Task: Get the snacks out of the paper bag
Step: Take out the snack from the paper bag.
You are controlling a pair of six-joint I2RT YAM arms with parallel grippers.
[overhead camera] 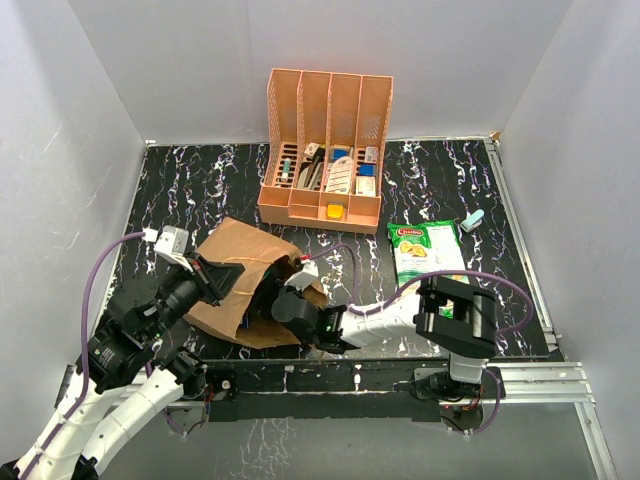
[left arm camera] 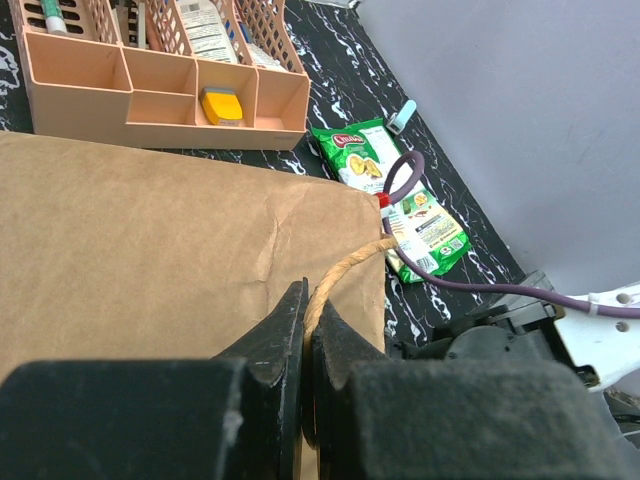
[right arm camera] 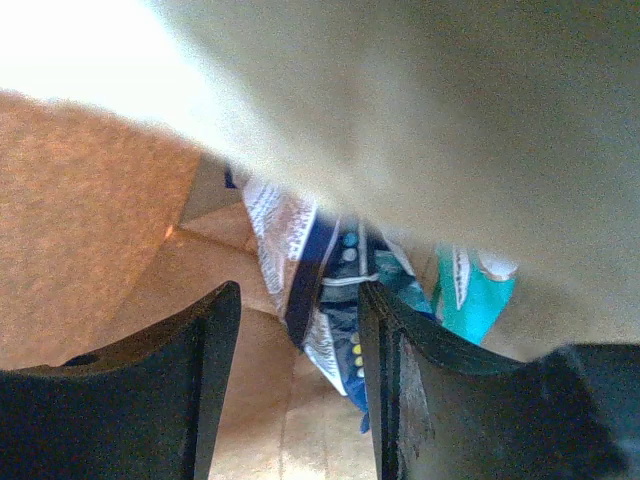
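The brown paper bag [overhead camera: 235,262] lies on its side at the front left, mouth toward the right. My left gripper [overhead camera: 212,277] is shut on its twisted cord handle [left arm camera: 352,265] and holds the upper side [left arm camera: 150,240] up. My right gripper [overhead camera: 272,303] is inside the bag's mouth, jaws open. In the right wrist view a blue and white packet [right arm camera: 325,290] lies between the open fingers [right arm camera: 385,340], and a teal packet [right arm camera: 475,290] lies beyond to the right. A green snack packet [overhead camera: 428,254] lies flat on the table to the right; it also shows in the left wrist view [left arm camera: 385,195].
An orange slotted organiser [overhead camera: 325,150] with stationery stands at the back centre. A small teal item [overhead camera: 472,220] lies near the right wall. Purple cables [overhead camera: 400,290] run over the table by the right arm. Grey walls enclose three sides.
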